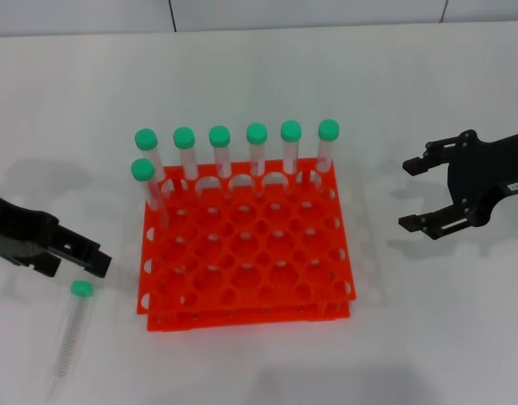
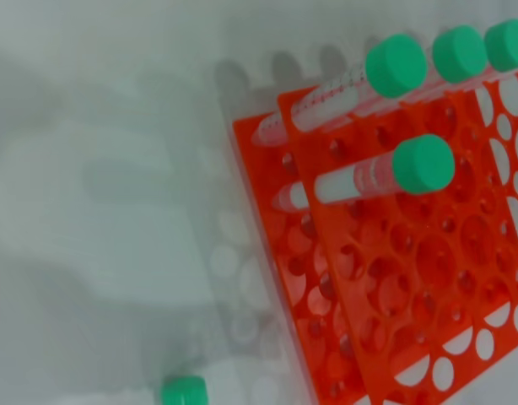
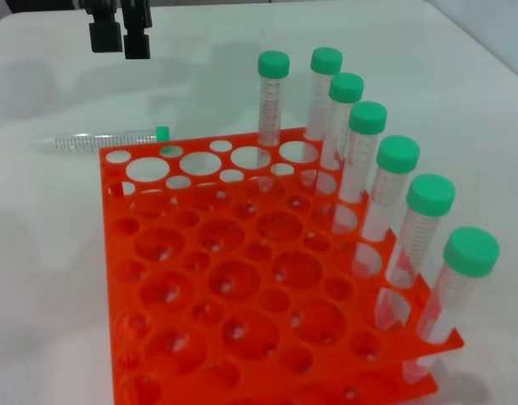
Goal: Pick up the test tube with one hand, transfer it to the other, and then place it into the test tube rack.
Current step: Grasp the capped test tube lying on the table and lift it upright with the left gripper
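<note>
The test tube (image 1: 72, 331) lies flat on the table left of the test tube rack (image 1: 246, 253), cap toward the left gripper (image 1: 89, 258), which hovers just beside it, holding nothing, open; right gripper (image 1: 419, 194) open, empty, well right of the rack.

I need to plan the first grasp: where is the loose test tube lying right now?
In the head view the test tube lies flat on the table, left of the orange test tube rack near its front corner, just below the left hand.
</note>
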`<state>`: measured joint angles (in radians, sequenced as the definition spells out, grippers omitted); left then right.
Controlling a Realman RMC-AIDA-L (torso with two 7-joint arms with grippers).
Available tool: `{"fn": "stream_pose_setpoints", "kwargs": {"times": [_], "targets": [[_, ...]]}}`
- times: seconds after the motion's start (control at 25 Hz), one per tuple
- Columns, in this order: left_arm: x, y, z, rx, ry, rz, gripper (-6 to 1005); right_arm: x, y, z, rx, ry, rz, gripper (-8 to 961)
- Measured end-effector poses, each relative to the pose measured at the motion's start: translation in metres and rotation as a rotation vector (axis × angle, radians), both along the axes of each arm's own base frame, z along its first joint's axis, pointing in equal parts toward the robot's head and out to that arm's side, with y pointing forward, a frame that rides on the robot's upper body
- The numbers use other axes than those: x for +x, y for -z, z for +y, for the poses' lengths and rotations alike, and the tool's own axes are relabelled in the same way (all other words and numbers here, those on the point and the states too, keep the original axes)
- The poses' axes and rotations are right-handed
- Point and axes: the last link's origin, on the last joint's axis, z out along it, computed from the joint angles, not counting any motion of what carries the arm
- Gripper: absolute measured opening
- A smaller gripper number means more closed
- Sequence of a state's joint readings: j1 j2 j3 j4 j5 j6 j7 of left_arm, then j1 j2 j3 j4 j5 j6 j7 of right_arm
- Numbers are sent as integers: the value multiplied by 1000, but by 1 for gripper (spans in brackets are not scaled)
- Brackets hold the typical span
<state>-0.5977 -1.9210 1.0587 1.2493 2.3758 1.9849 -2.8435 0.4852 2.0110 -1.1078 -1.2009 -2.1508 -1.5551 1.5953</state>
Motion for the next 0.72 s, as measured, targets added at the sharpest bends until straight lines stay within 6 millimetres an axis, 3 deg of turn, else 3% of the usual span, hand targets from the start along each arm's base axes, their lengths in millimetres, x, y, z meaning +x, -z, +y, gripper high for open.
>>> {"fn": "stream_pose_setpoints", "kwargs": {"times": [0.32, 0.72], "targets": [[9, 17, 5, -44, 1, 74, 875, 1, 0, 5, 24, 3, 1, 807], [5, 13, 15, -167, -4, 132, 869, 2, 0, 8, 38, 5, -1, 807]]}}
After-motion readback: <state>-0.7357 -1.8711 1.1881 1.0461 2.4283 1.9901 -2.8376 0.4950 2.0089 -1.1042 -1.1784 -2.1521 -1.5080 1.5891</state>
